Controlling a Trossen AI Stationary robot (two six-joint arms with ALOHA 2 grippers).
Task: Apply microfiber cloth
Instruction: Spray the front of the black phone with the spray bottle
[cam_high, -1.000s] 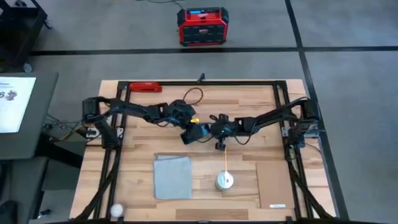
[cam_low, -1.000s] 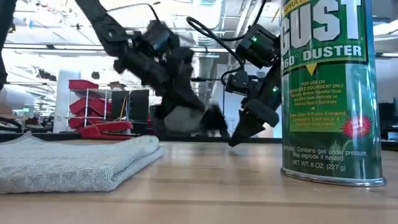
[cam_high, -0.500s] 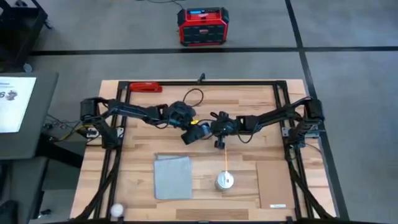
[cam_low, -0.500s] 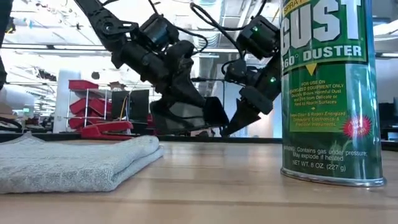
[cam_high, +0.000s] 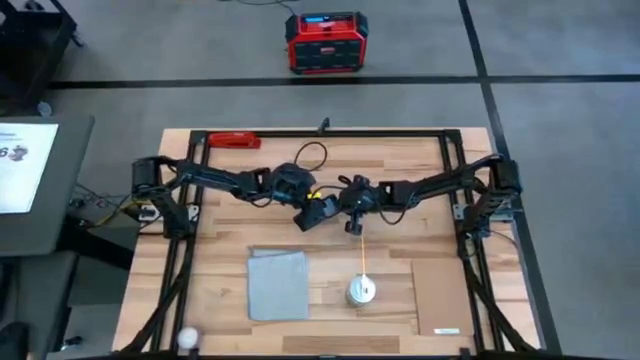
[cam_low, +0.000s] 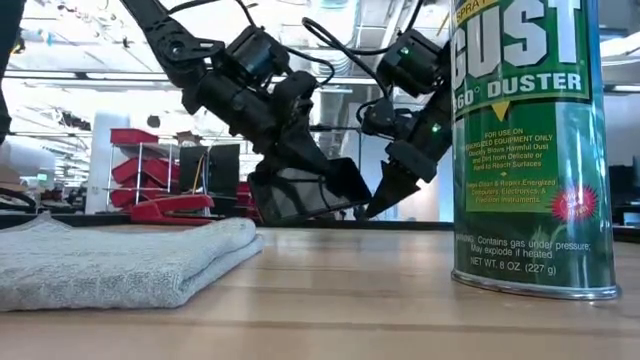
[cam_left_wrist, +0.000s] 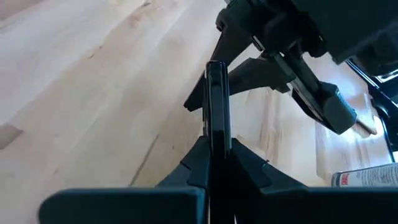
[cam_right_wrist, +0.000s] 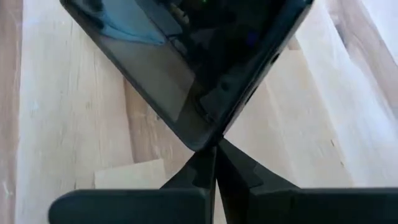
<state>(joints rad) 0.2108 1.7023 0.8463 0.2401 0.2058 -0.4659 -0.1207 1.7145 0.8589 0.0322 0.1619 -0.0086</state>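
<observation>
At frame centre, the left pincer (cam_high: 313, 212), clamped on the phone (cam_low: 305, 190), has lifted it clear of the worktop (cam_high: 400, 165) beside the closed right pincer (cam_high: 349, 222), while the microfiber cloth (cam_high: 277, 284) lies untouched at lower left.

Grey floor (cam_high: 560, 60) crossed by dark lines surrounds the wooden surface (cam_high: 400, 160). A red box (cam_high: 326, 43) sits on it. Red bins (cam_low: 135, 150) stand behind.
</observation>
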